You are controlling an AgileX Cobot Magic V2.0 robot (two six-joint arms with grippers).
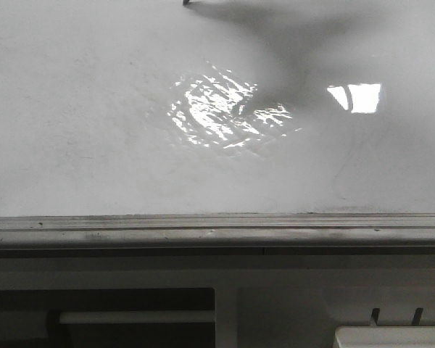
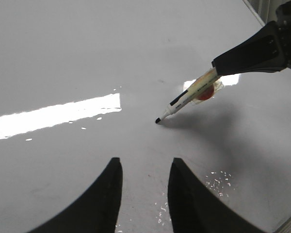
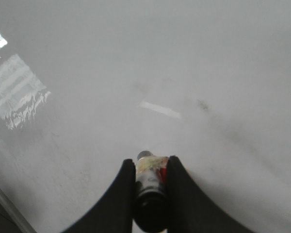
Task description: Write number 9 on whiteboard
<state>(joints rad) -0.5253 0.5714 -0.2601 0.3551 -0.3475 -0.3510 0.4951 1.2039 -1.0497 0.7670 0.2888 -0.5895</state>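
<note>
Glossy white fills nearly every view: 1 whiteboard lying flat, smudged faintly, with a rippled patch of glare near its middle and a small square reflection at about 3 o'clock from that patch. Nearest the front camera, below the board, sits pale equipment with 1 dark recess at 7 o'clock holding a single white bar; what else lies in that recess is too dark to tell. Just beyond runs 1 grey metal ledge along the board's near edge.

Farther out, the board surface is bare of any drawn line — no stroke of the number 9 shows in any of the 3 views, only faint grey smears.

At the far edge, 12 o'clock in the front view, 1 dark marker tip pokes into frame with a broad shadow beside it. The left wrist view shows it fully: 1 marker, white-barrelled with a black tip, tilted, its tip touching or just above the board. The right gripper is clamped on the marker's barrel, both fingers pressed to its sides. The left gripper hangs above the board holding nothing, its 2 fingers narrowly parted — well apart from the marker.
</note>
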